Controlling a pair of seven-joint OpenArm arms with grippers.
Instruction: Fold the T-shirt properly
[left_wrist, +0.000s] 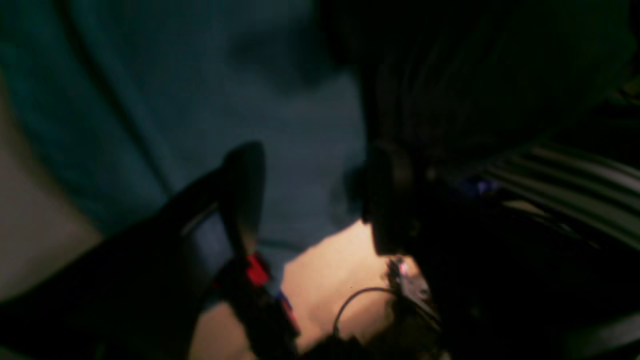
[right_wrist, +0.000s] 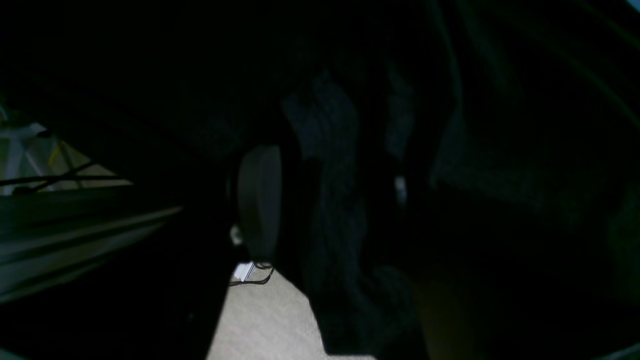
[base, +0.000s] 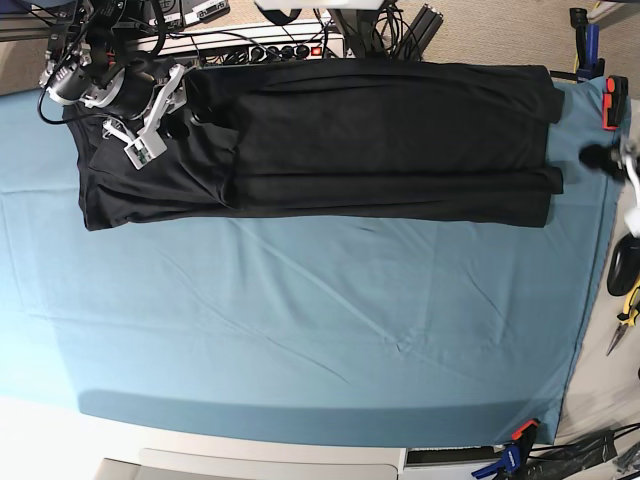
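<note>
The black T-shirt (base: 380, 140) lies as a long folded band across the far part of the teal table cloth (base: 300, 330). My right gripper (base: 140, 135) hovers over the shirt's left end. In the right wrist view this gripper (right_wrist: 330, 195) stands open, one dark fingertip (right_wrist: 260, 195) just left of centre, with a ridge of black T-shirt fabric (right_wrist: 330, 150) lying loose between the jaws. My left gripper (base: 598, 157) sits just off the shirt's right end. In the left wrist view it (left_wrist: 317, 200) is open over bare teal cloth (left_wrist: 200, 75), with the dark shirt (left_wrist: 475, 75) at the upper right.
A power strip with cables (base: 260, 45) runs behind the table's far edge. An orange clamp (base: 612, 100) grips the cloth's right edge, and another clamp (base: 520, 440) the front right corner. Yellow-handled pliers (base: 625, 310) lie off the right side.
</note>
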